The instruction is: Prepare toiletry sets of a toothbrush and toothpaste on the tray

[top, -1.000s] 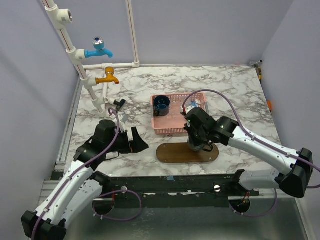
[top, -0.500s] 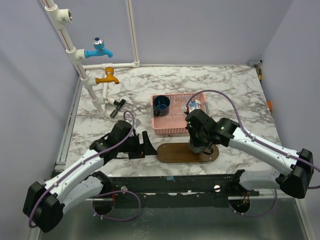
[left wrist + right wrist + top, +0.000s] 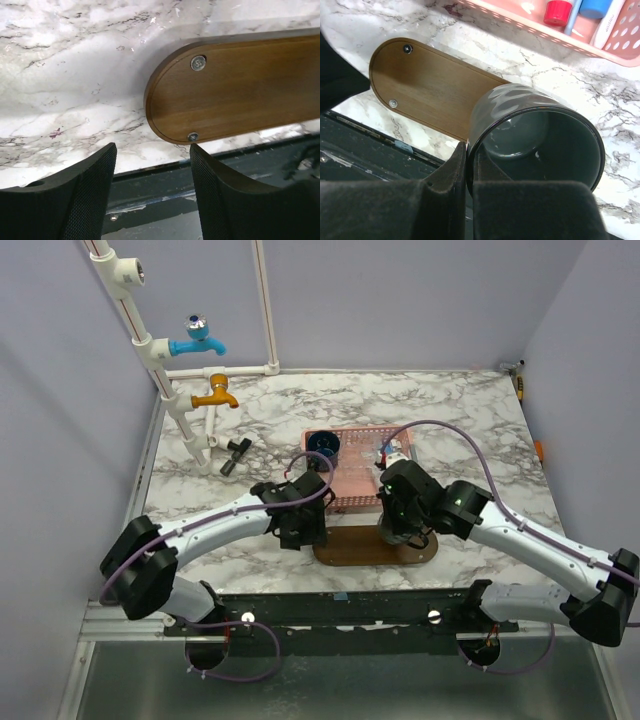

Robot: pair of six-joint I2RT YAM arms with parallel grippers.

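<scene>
The dark brown wooden tray [image 3: 345, 548] lies near the table's front edge, bare on its left part [image 3: 240, 90]. My right gripper [image 3: 400, 532] is shut on the rim of a dark grey cup [image 3: 535, 135], one finger inside and one outside, over the tray's right part [image 3: 425, 90]. My left gripper [image 3: 303, 530] is open and empty [image 3: 152, 147], just off the tray's left end. The toothpaste's red cap [image 3: 557, 12] and a white toothbrush handle [image 3: 612, 22] show in the pink basket [image 3: 540, 37], behind the tray.
The pink basket [image 3: 345, 495] stands right behind the tray and also holds a dark blue cup [image 3: 322, 445]. White pipes with a blue tap [image 3: 197, 340] and an orange tap [image 3: 216, 395] stand at the back left. The dark front rail [image 3: 165, 185] runs a little in front of my left fingers.
My left arm has swung right, from the table's left side to the tray's left end. My right gripper with the grey cup has stayed over the tray's right part.
</scene>
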